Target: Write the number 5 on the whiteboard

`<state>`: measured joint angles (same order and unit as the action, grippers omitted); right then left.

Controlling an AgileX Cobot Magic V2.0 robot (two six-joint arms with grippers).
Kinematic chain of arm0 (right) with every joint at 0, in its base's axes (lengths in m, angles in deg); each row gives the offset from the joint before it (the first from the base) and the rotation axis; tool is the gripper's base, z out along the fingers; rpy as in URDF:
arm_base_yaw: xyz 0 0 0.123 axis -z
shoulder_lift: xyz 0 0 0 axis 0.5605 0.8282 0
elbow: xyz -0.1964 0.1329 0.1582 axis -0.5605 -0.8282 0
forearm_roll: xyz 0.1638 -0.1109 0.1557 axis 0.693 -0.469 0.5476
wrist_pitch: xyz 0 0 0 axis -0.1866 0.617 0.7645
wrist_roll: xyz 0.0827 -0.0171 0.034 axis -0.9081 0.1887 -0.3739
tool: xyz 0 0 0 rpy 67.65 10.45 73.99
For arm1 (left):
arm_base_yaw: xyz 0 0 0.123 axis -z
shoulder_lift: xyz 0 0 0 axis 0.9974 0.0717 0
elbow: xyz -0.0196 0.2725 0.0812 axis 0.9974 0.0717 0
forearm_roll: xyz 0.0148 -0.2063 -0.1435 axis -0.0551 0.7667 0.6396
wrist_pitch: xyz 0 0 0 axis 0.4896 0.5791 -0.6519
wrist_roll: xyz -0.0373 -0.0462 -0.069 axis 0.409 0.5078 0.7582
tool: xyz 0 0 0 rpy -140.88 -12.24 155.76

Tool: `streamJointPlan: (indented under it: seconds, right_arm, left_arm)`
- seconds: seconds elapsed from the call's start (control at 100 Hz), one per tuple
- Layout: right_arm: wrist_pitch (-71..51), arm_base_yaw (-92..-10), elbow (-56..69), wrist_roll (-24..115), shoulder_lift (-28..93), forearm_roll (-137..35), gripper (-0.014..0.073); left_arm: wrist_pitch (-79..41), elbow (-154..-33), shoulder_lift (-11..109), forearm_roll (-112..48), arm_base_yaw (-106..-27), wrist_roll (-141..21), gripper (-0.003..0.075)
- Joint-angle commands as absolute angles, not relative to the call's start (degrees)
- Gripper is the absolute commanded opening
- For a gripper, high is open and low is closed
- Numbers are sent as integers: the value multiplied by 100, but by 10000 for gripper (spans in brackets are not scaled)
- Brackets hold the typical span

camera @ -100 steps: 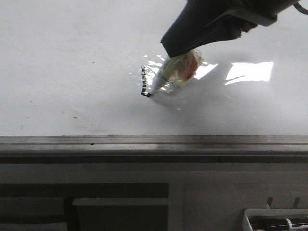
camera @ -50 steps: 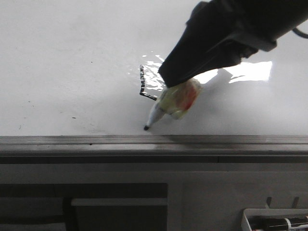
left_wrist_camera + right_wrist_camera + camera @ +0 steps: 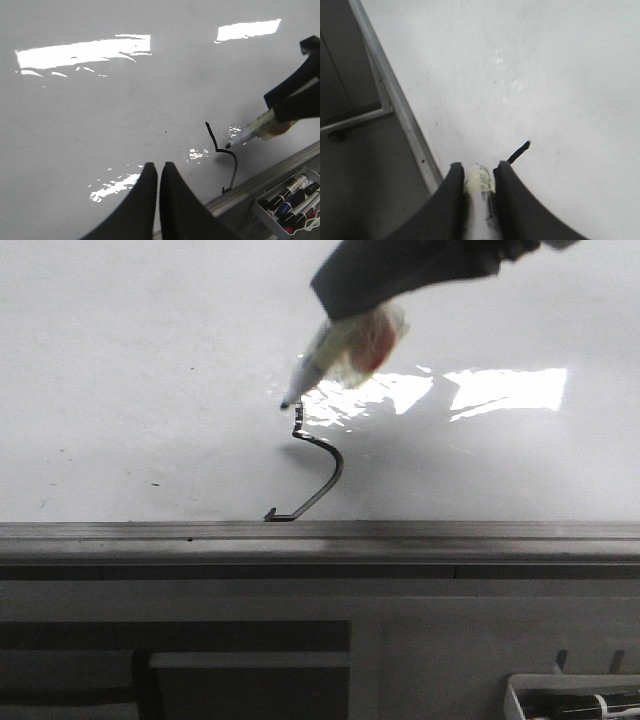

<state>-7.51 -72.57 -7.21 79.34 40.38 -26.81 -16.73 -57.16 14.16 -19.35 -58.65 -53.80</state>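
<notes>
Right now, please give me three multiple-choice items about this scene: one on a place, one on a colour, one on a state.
1. Where is the marker tip?
A. at the top end of the line
B. at the hooked tail
C. on the grey rail

2. What colour is the number 5 line?
A. red
B. black
C. blue

3. How is the left gripper?
A. holding a marker
B. wide open
C. shut, empty

Key: 1 A, the tip sits by the upright stroke's top. 2 B, the line on the whiteboard is black. 3 C, its fingers meet with nothing between; the right gripper holds the marker.
</notes>
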Motion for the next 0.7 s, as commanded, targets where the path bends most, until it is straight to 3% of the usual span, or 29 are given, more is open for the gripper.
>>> streamJointPlan:
  seconds: [0.0, 0.69]
  right_arm:
    - [-1451, -7172, -514, 7969, 3851, -2662, -49]
    - [-1511, -6663, -576, 7961, 4381, -2624, -49]
  left_arm:
    - [-2064, -5878, 1450, -1817, -5883, -5328, -20]
    - [-2064, -5878, 1450, -1817, -5883, -5328, -20]
